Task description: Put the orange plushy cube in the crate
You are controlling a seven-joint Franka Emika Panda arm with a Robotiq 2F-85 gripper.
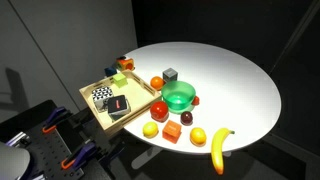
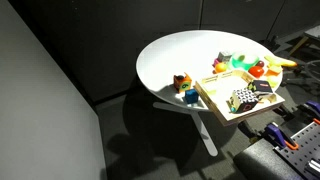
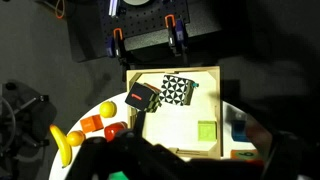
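Observation:
The orange plushy cube [image 1: 172, 132] sits on the white round table near the front edge, between a yellow lemon [image 1: 151, 129] and a dark plum. It also shows in the wrist view [image 3: 91, 122], left of the crate. The crate [image 1: 92, 112], a shallow light-wood tray, lies at the table's edge and shows in both exterior views [image 2: 222, 110] and in the wrist view [image 3: 212, 105]. It holds a checkered cube [image 3: 178, 90], a black cube [image 3: 140, 97] and a green block [image 3: 207, 130]. My gripper [image 3: 190, 165] hangs high over the crate, dark and blurred, jaws apart and empty.
A green bowl [image 1: 180, 97], a round red fruit [image 1: 159, 108], a grey cube [image 1: 171, 74], a round orange fruit [image 1: 156, 82] and a banana [image 1: 219, 148] lie on the table. An orange toy and a blue block [image 2: 190, 97] sit beside the crate. A clamped bench [image 3: 145, 35] stands below.

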